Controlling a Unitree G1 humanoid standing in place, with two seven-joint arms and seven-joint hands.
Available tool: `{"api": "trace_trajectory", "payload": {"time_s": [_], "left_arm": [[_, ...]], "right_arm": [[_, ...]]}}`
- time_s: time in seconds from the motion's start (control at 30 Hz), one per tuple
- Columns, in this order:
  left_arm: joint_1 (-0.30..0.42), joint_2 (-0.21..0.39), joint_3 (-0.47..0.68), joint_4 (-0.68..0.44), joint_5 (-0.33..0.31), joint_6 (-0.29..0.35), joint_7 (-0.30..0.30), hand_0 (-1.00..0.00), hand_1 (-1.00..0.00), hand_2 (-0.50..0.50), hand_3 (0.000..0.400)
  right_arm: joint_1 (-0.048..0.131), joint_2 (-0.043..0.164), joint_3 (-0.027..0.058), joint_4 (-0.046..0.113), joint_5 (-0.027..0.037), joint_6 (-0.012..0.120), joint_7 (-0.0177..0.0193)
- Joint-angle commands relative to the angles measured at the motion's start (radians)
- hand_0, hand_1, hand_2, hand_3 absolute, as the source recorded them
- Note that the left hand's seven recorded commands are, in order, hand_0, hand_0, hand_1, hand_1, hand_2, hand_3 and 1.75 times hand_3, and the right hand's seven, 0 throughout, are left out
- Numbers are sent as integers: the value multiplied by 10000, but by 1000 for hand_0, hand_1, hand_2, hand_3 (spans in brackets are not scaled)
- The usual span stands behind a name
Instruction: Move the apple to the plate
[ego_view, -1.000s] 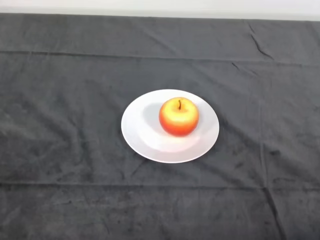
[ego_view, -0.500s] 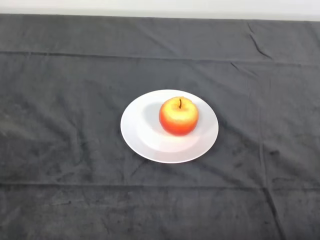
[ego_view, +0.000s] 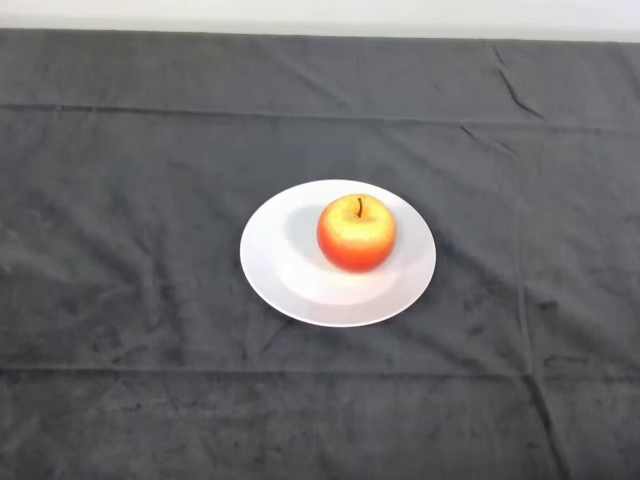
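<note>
Nothing has really moved since the earlier frame: the apple (ego_view: 356, 233) sits upright, stem up, right of centre on the white plate (ego_view: 280, 262) mid-frame on the table (ego_view: 120, 300), suggesting the task is done, with the robot hand out of sight.

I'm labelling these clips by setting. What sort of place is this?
Probably a staged test table, not a lived-in kitchen: a dark cloth covers it, with only a white plate and an apple on it.
</note>
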Motion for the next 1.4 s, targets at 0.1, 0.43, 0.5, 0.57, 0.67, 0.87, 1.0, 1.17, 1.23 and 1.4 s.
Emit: {"api": "trace_trajectory", "payload": {"time_s": [0.1,0.43,0.5,0.57,0.67,0.87,1.0,1.17,1.23,1.4], "left_arm": [[-216,-34,342,-552,229,104,-89,0,0,0,0],[-301,-145,453,-639,407,196,-186,0,0,0,0],[-318,-168,470,-663,440,216,-203,0,0,0,0],[-338,-188,491,-662,470,219,-237,0,0,0,0],[-371,-212,524,-629,509,208,-300,0,0,0,0],[-453,-237,589,-531,580,201,-428,0,0,0,0],[-499,-257,624,-511,633,224,-479,0,0,0,0],[-532,-276,684,-494,684,245,-546,0,0,0,0],[-542,-285,707,-495,705,254,-566,0,0,0,0],[-558,-312,769,-523,757,288,-605,0,0,0,0]], "right_arm": [[-13,-72,-38,173,45,23,-8],[-12,-70,-38,167,45,22,-11],[-11,-69,-38,166,45,22,-12],[-11,-69,-38,165,45,22,-12],[-10,-68,-38,164,45,22,-13],[-9,-67,-38,161,45,22,-15],[-9,-67,-39,160,45,23,-15],[-9,-66,-39,159,45,23,-16],[-8,-66,-39,158,45,23,-17],[-8,-66,-39,157,45,23,-17]]}}
